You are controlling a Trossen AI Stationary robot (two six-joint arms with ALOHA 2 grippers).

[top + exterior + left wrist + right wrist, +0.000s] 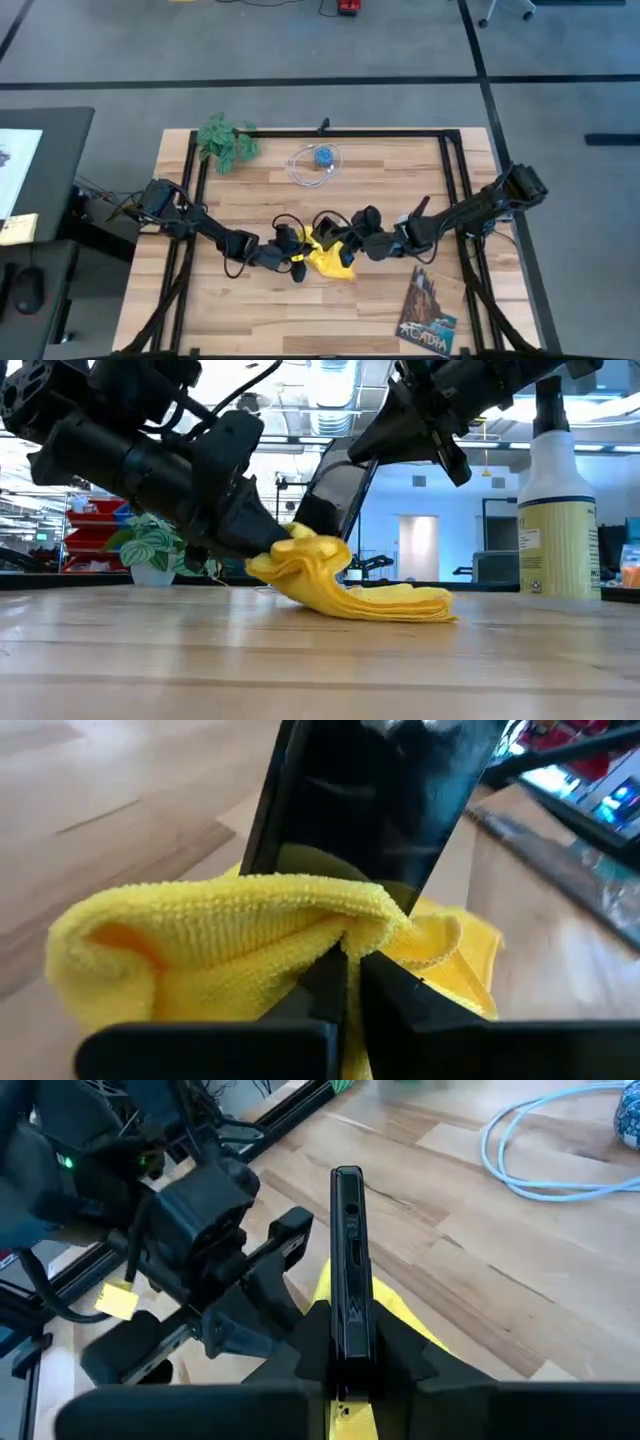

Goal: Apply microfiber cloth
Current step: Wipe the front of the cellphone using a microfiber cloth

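A green leafy plant [226, 142] lies on the table [250, 320] well beyond the left gripper [299, 262]. To that gripper's right and also on its far side, a coiled white cable [312, 166] circles a small blue object [324, 156]. Both are well apart from the grippers, with bare wood between. Nearer than the right gripper [345, 248], off to its right at the table's front edge, lies a dark illustrated booklet [427, 311], also well clear. In the low view a spray bottle [557, 500] stands at the right side, apart from the cloth.

The left gripper's fingers [325, 982] are pinched nearly together on a raised fold of the microfiber cloth [325, 256], with only a thin gap showing between them in the left wrist view. The rest of the cloth trails down from that fold and rests on the table in flat layers, directly between the two grippers.

Just to the right, the right gripper is closed on the upper part of a black smartphone [348, 1270], holding it upright and on edge. The phone stands right behind the bunched cloth, which presses against its lower face. The two grippers sit just beside each other with the cloth and phone between.
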